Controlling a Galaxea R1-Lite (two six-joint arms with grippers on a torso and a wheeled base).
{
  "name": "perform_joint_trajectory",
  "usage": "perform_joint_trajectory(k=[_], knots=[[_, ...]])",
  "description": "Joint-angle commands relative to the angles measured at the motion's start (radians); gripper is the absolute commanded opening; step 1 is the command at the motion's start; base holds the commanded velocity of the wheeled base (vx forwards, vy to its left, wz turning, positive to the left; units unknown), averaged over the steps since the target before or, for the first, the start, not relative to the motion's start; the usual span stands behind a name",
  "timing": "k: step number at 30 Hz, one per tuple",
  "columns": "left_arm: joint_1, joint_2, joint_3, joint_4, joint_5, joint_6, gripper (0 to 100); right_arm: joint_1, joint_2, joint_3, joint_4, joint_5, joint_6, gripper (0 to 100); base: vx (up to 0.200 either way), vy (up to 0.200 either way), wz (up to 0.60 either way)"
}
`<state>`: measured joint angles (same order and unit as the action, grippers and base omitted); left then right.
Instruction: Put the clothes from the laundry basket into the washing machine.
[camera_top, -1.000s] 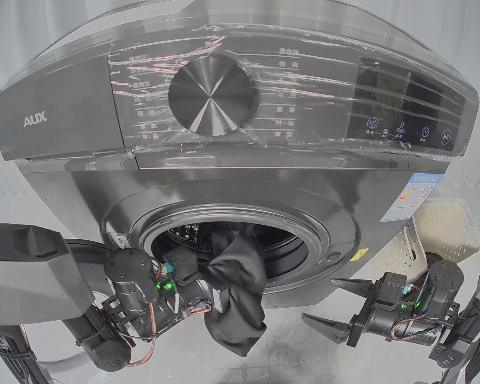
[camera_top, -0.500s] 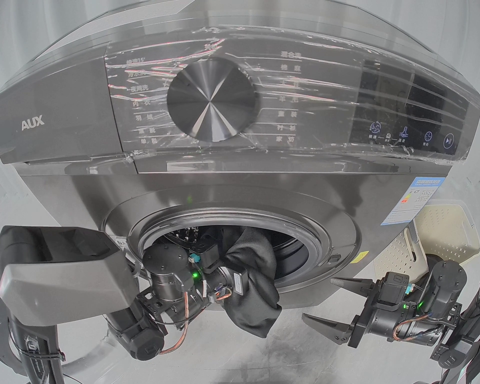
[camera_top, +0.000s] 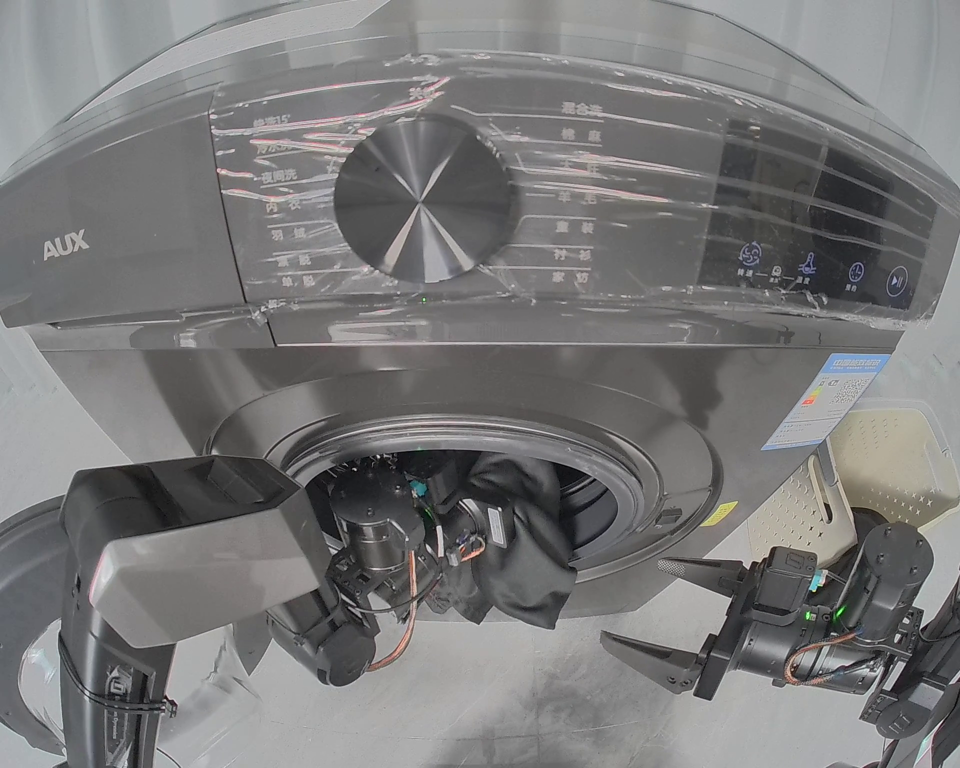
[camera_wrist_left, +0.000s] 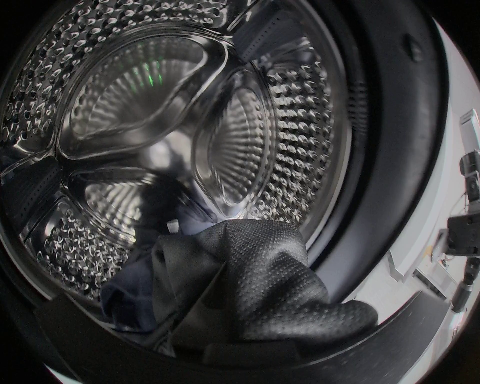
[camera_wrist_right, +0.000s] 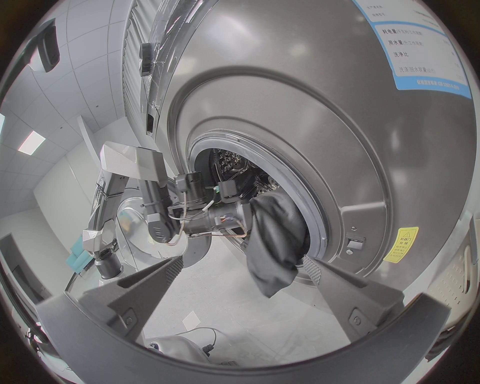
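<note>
- Washing machine (camera_top: 600, 390) fills my head view. Its door (camera_top: 30, 560) is swung open on the left side.
- Left arm is at the round door opening (camera_top: 640, 480), with its wrist at the lower-left part of the rim.
- Left end effector (camera_top: 500, 522) sits at the mouth of the drum (camera_wrist_left: 150, 100), buried in a dark textured garment (camera_top: 530, 560). The cloth covers it, but it is nearly closed and most likely has a real grip.
- The dark garment is half in and half out. Part lies over the lower lip of the opening and into the drum. The rest hangs down outside, in front of the machine's lower panel.
- A second, navy-blue piece of clothing (camera_wrist_left: 125, 295) lies inside the drum at the bottom, just beside the dark garment.
- Right end effector (camera_top: 665, 612) hangs low in front of the machine's right side, well apart from the opening. It is spread wide and holds nothing.
- Cream perforated laundry basket (camera_top: 890, 460) stands to the right of the machine, behind the right arm. I cannot see its contents.
</note>
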<state>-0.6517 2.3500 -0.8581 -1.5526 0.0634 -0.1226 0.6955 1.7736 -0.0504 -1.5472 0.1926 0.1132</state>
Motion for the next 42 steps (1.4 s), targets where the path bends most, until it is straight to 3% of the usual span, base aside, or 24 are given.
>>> perform_joint_trajectory(k=[1,12,18,27,33,40,41,42], knots=[[0.029,0.1,-0.142,-0.003,0.029,-0.011,0,0.005,0.0,0.0,-0.001,-0.001,0.0,100,0.0,0.0,0.0],[0.052,0.224,-0.401,0.012,0.042,-0.003,0,0.015,-0.002,0.0,-0.001,-0.002,-0.001,100,0.0,0.0,0.0],[0.09,0.247,-0.567,0.103,0.07,0.004,0,0.029,0.001,0.0,-0.001,-0.002,-0.001,100,0.0,0.0,0.0],[0.141,0.316,-0.831,0.247,0.073,0.057,0,0.041,0.001,0.009,-0.001,-0.002,-0.001,100,0.0,0.0,0.0],[0.149,0.328,-0.914,0.296,0.093,0.057,0,0.042,0.003,0.009,-0.001,-0.004,-0.001,100,0.0,0.0,0.0],[0.155,0.327,-0.906,0.295,0.093,0.057,0,0.042,0.004,0.009,-0.001,-0.005,-0.003,100,0.0,0.0,0.0],[0.155,0.327,-0.906,0.293,0.093,0.057,100,0.042,0.004,0.009,-0.001,-0.005,-0.003,100,0.0,0.0,0.0],[0.155,0.327,-0.901,0.292,0.093,0.057,100,0.042,0.003,0.009,-0.001,-0.008,-0.003,100,0.0,0.0,0.0]])
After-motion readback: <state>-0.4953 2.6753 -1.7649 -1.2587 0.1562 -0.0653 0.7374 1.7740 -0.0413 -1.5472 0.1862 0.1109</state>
